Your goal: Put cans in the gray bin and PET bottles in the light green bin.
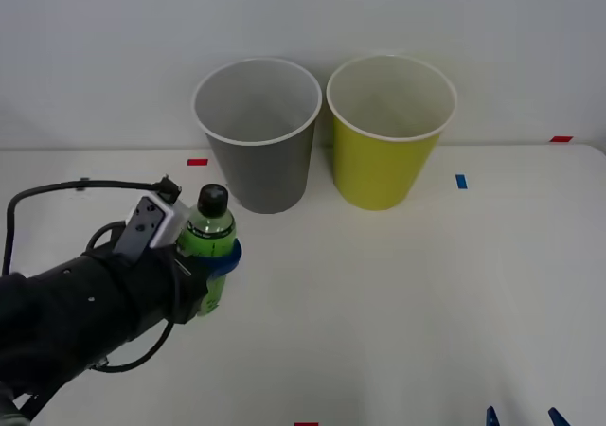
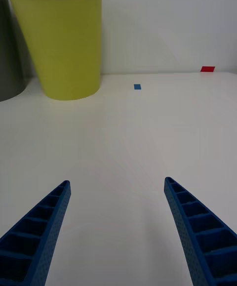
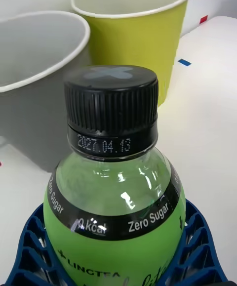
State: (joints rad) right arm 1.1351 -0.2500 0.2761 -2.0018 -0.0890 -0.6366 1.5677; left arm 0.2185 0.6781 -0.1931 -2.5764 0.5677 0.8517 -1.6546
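Left pincer (image 1: 220, 256) clamped around the small clear bright-green plastic bottle (image 1: 208, 246), upright, left of centre.

Behind, at upper centre of the white counter (image 1: 398, 293): round gray plastic bin (image 1: 265, 156), then round yellow-green plastic bin (image 1: 383, 151). Right pincer (image 2: 117, 226) gapes empty, lower right.

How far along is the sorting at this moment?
Nothing looks binned yet: what shows of the insides of the gray bin and the light green bin is bare. In hand: the left gripper is shut on the PET bottle, upright, in front of the gray bin. Left: carrying it to the light green bin and releasing. The right gripper waits open, low near the table's front edge.
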